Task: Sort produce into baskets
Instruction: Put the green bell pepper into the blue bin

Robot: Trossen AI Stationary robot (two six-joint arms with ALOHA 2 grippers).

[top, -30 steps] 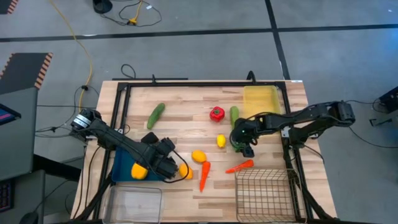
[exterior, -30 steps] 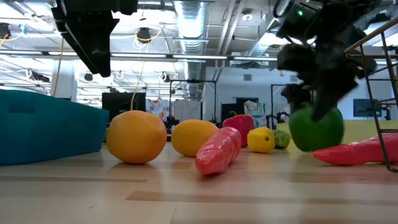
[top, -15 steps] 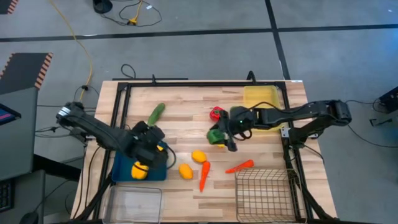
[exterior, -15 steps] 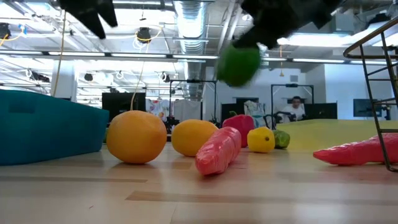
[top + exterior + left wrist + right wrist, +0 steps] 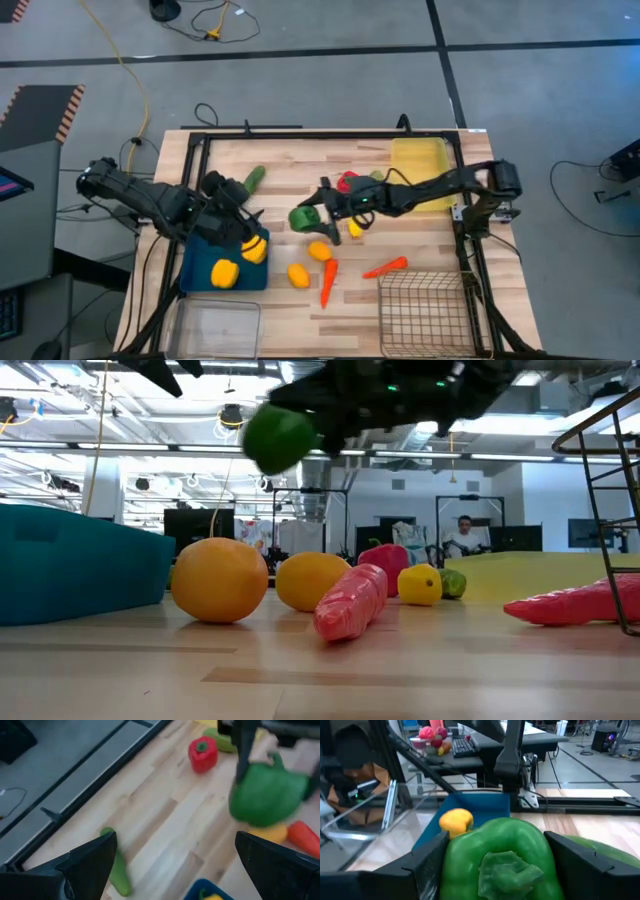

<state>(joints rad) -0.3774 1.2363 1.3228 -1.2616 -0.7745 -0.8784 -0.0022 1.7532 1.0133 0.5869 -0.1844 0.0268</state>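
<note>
Since a moment ago our right gripper (image 5: 312, 216) has carried the green pepper (image 5: 301, 217), pinched in its claw, toward the blue tray (image 5: 200, 262). Our left gripper (image 5: 228, 190) is rising open away from that tray. We should keep squeezing until the pepper hangs over it.

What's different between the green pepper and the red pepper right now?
The green pepper is held up in the air by the right claw, while the red pepper stands on the wooden table untouched. From table height, the green one hangs well above the other produce, while the red one sits behind a carrot. Both are toy bell peppers with green stems.
</note>
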